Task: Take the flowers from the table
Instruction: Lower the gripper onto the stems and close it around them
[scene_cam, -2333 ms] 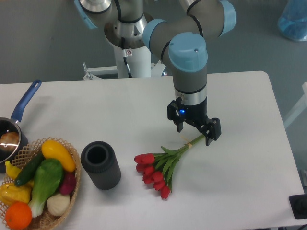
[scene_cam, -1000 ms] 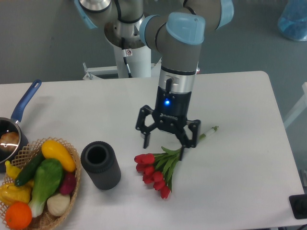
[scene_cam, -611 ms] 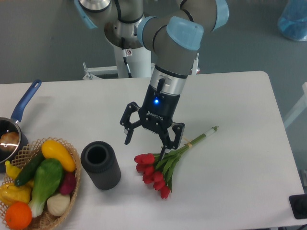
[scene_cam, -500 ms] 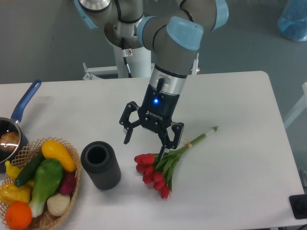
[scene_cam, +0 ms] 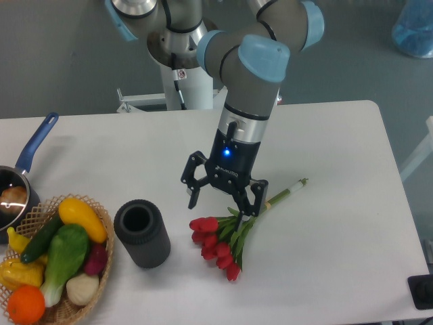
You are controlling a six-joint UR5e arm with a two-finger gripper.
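Tool (scene_cam: 221, 200), fingers apart, is shifting right and rising above the flowers (scene_cam: 223, 240) lying on the desk (scene_cam: 338, 203); grasp not yet made.

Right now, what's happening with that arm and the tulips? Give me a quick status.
End effector open, well above the flowers. Flowers lying flat on the table, not gripped. Dark cylinder stands left of them, clear of the approach.

The arm (scene_cam: 254, 74) has grey tubular links with light blue joint caps. Its wrist is silver, then black, with a small blue light. The black pincer (scene_cam: 222, 199) has two angular fingers.
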